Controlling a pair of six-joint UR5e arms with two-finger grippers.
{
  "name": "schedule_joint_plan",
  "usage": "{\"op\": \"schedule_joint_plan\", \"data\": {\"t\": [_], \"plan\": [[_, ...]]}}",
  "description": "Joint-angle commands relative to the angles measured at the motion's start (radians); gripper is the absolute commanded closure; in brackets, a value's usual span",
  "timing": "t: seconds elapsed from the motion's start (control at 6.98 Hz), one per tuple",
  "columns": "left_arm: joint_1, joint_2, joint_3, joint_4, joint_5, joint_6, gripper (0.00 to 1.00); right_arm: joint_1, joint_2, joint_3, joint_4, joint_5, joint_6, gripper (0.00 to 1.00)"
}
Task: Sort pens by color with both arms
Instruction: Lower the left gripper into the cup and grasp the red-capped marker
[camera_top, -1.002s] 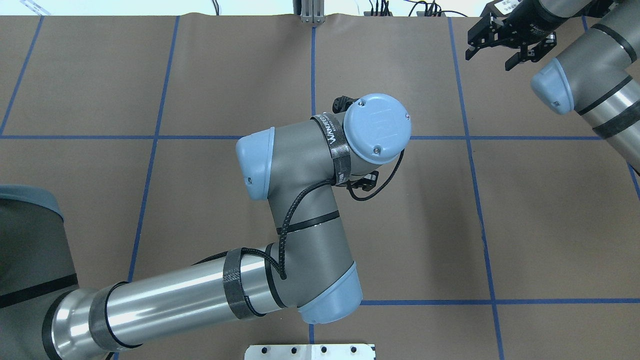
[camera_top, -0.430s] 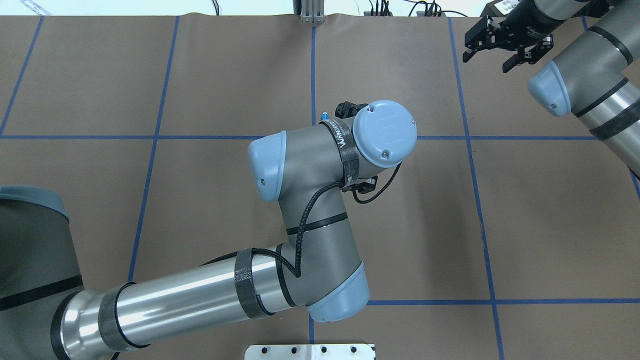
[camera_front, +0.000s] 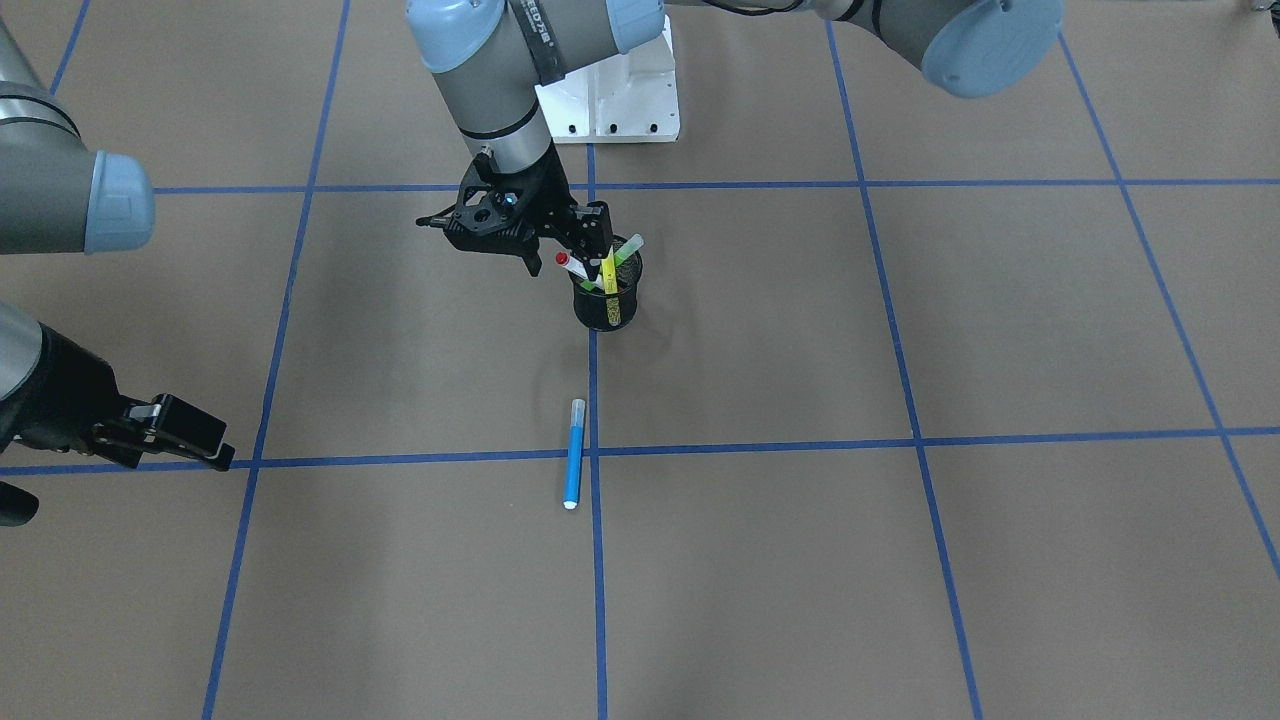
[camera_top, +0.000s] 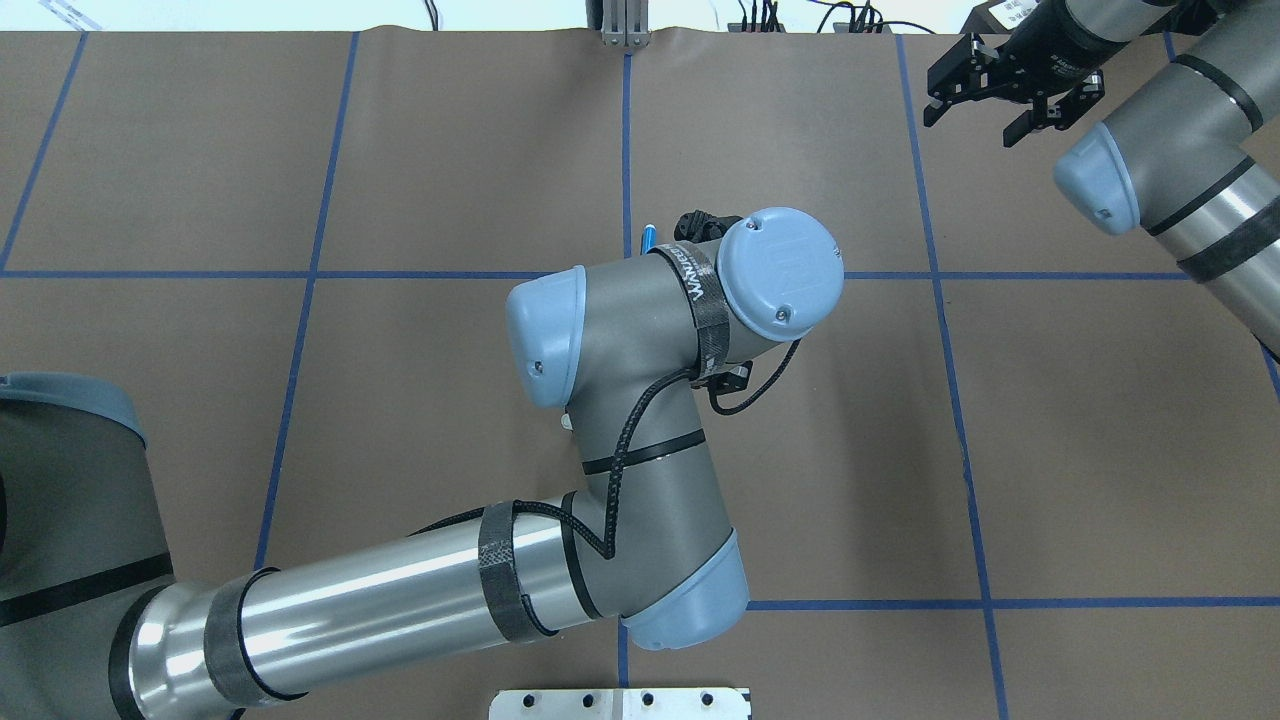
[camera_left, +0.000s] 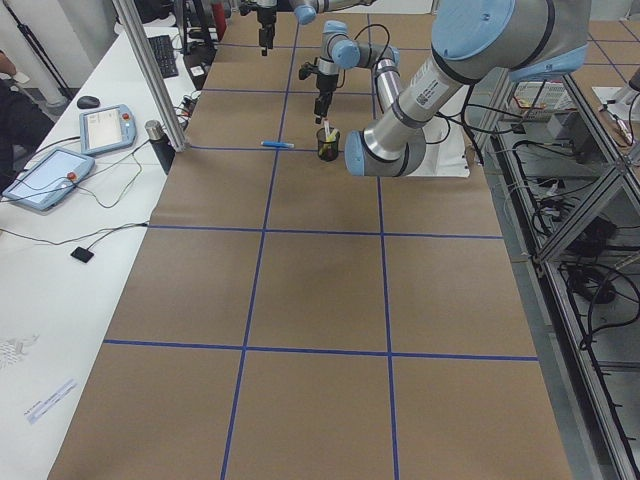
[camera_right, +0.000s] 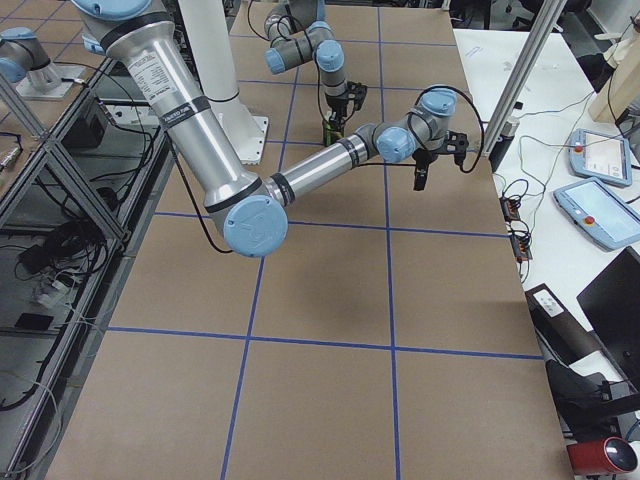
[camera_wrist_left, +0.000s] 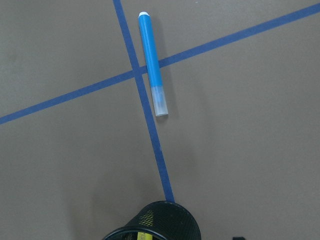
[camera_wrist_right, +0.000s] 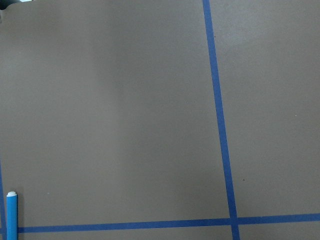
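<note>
A blue pen (camera_front: 574, 455) lies flat on the table beside a blue tape line, and shows again as the blue pen (camera_wrist_left: 152, 65) in the left wrist view. A pen with a red cap (camera_front: 566, 262), a yellow pen (camera_front: 609, 272) and a lime green pen (camera_front: 628, 250) stand in a black mesh cup (camera_front: 605, 300). My left gripper (camera_front: 570, 250) hangs just above the cup's rim, open, holding nothing. My right gripper (camera_top: 972, 120) is open and empty over the right side of the table, well away from all the pens.
The white pedestal (camera_front: 620, 95) stands behind the cup. Blue tape lines (camera_front: 900, 440) divide the brown table into squares. In the side view a monitor and tablets (camera_left: 50, 175) lie on a white bench beyond the table's far edge.
My left arm's wrist has shifted slightly right and back toward the base, uncovering the tip of the blue pen in the overhead view. The right gripper has barely moved.
</note>
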Motion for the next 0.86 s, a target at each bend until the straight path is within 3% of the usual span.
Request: {"op": "schedule_joint_plan", "data": {"t": [0.0,0.29,0.72], "plan": [[0.018,-0.003,0.004,0.029,0.023,0.015,0.3,0.0,0.0,0.0,0.0,0.0,0.0,0.01],[0.032,-0.008,0.021,0.028,0.03,0.015,0.33,-0.003,0.002,-0.005,0.0,-0.002,0.0,0.01],[0.033,-0.007,0.029,0.028,0.03,0.015,0.48,-0.003,0.002,-0.005,0.0,-0.002,0.0,0.01]]}}
